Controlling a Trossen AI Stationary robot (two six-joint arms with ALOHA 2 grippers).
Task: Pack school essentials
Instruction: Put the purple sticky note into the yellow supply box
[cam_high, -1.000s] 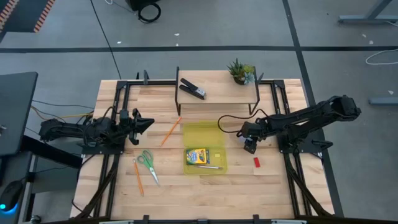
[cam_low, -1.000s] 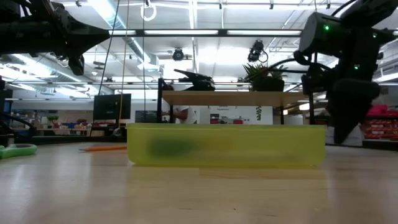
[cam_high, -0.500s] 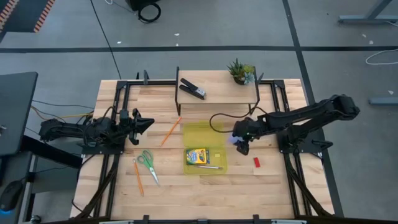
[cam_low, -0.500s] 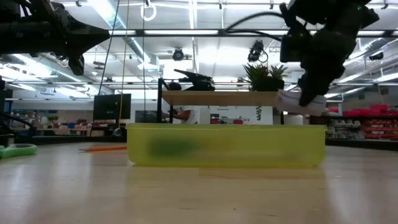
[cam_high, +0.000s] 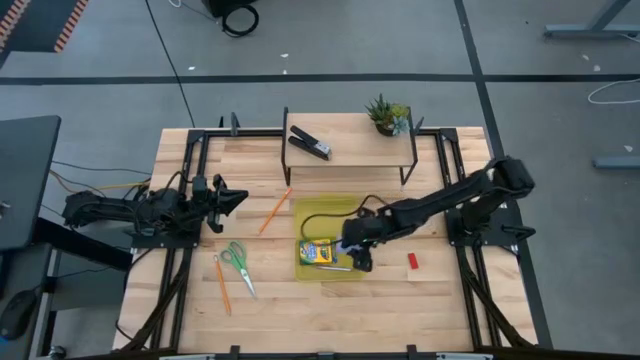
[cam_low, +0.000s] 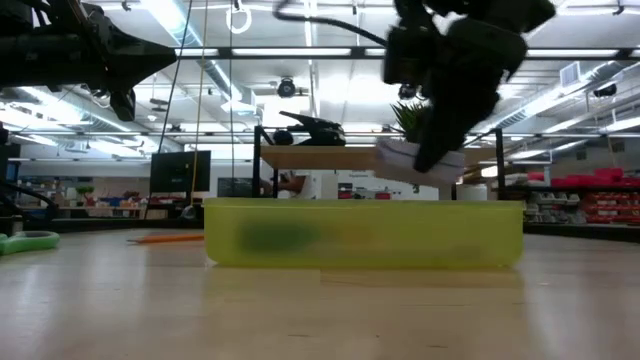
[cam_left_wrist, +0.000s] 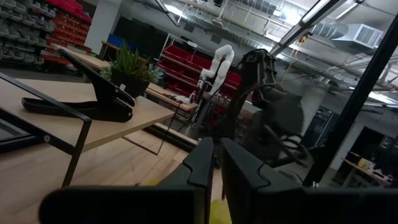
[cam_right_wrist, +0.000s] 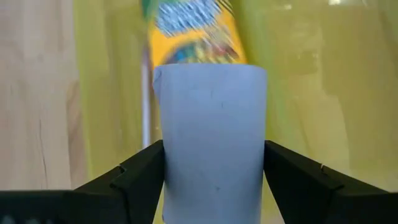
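Observation:
My right gripper (cam_high: 357, 250) hovers over the yellow-green tray (cam_high: 330, 215), shut on the pale blue notepad (cam_right_wrist: 211, 124). In the tray lie the yellow-green crayon box (cam_high: 316, 250) and the silver-grey pen (cam_high: 336, 268). The red eraser (cam_high: 411, 260) lies on the table right of the tray. The green-handled scissors (cam_high: 235, 262) and two orange pencils (cam_high: 275, 210) (cam_high: 221, 283) lie left of it. My left gripper (cam_high: 240, 196) waits shut above the table's left side, touching nothing. My right gripper pinches the notepad between its two fingers (cam_right_wrist: 146, 171), one on each long side edge (cam_right_wrist: 163, 149), coming from above and slanting toward the table's left. The notepad (cam_low: 415, 165) is lifted clear, close to level, just above the tray's rim (cam_low: 360, 203).
A small wooden shelf (cam_high: 350, 150) stands at the far edge, bearing the black stapler (cam_high: 310, 142) and the potted plant (cam_high: 388, 115). Bare wood lies along the near edge, in front of the tray. Black frame rails run down both sides of the table.
My right gripper has moved from beside the red eraser toward the table's left, rising a little, and now hangs over the tray. The notepad has travelled with it. The left arm has kept still.

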